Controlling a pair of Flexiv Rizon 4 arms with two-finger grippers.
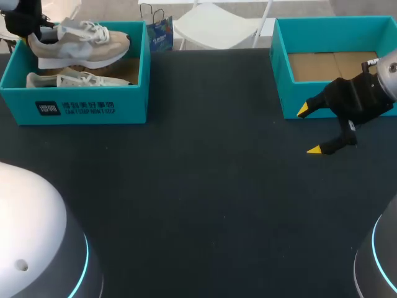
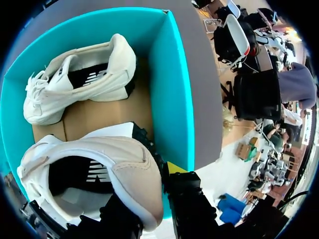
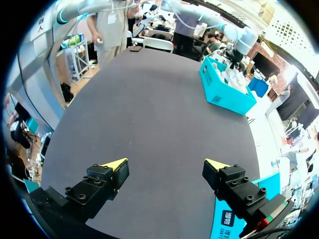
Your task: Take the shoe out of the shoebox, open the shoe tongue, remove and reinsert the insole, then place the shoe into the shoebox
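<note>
A beige-and-white shoe (image 1: 80, 43) hangs tilted over the left teal shoebox (image 1: 87, 105), toe toward the box's right wall. My left gripper (image 1: 28, 25) is shut on its heel. In the left wrist view one finger sits inside the heel of this shoe (image 2: 119, 169) and the other outside; the gripper (image 2: 149, 194) is above the box's wall (image 2: 172, 99). A second, matching shoe (image 1: 74, 79) (image 2: 84, 79) sits upright on the box floor. My right gripper (image 1: 308, 130) (image 3: 167, 165) stands open and holds nothing, well above the table.
A second teal box (image 1: 279, 74) with a bare cardboard floor stands at the back right, just behind my right gripper; its wall (image 3: 234, 219) is beside that gripper. The dark table (image 1: 205, 186) stretches between the boxes. The left shoebox (image 3: 224, 92) lies far ahead of the right gripper.
</note>
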